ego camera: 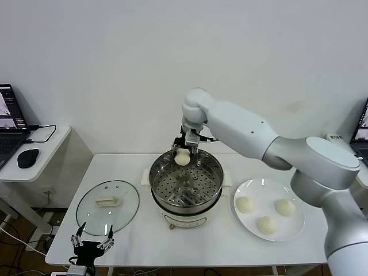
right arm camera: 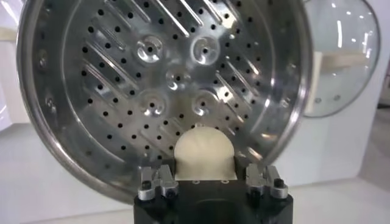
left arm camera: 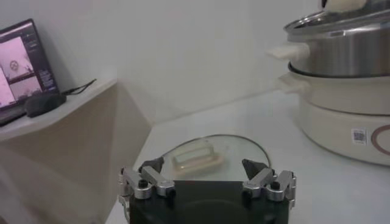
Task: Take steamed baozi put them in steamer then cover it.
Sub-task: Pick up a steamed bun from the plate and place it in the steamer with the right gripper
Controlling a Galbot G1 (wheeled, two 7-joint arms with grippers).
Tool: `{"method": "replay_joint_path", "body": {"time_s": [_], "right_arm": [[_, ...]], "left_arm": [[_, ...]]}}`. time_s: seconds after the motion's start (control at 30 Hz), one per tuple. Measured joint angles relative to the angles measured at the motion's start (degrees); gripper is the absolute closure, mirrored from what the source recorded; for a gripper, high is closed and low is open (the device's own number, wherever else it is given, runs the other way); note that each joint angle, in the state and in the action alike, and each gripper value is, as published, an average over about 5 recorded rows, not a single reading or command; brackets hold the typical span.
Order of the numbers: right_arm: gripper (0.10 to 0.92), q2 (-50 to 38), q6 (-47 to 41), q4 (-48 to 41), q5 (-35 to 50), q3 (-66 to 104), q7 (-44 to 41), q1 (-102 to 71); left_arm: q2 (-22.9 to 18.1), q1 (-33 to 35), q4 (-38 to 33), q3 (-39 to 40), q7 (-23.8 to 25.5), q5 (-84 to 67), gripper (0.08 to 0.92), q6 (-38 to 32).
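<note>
The steamer, a shiny steel pot with a perforated tray on a cream base, stands mid-table. My right gripper hangs over the pot's far rim, shut on a cream-white baozi that shows between its fingers above the tray. Three more baozi lie on a white plate to the right. The glass lid with a cream handle lies flat to the left of the pot. My left gripper is open at the table's front edge, just before the lid.
A side desk at the far left carries a laptop and a black mouse. The steamer's base and side handles rise close to the lid. A white wall stands behind the table.
</note>
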Motion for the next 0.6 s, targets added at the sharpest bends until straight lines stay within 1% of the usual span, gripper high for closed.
{"method": "replay_joint_path", "body": {"time_s": [0.5, 0.6], "right_arm": [[0.440, 1.9, 1.1, -3.3, -4.4, 0.9, 1.5, -2.8], [0.424, 2.0, 1.1, -3.5, -5.1, 1.1, 1.6, -3.2]], "left_arm": [[-0.3, -0.5, 0.2, 0.2, 0.5, -0.1, 0.177, 0.0], [-0.3, -0.6, 0.2, 0.2, 0.6, -0.2, 0.177, 0.0]]}}
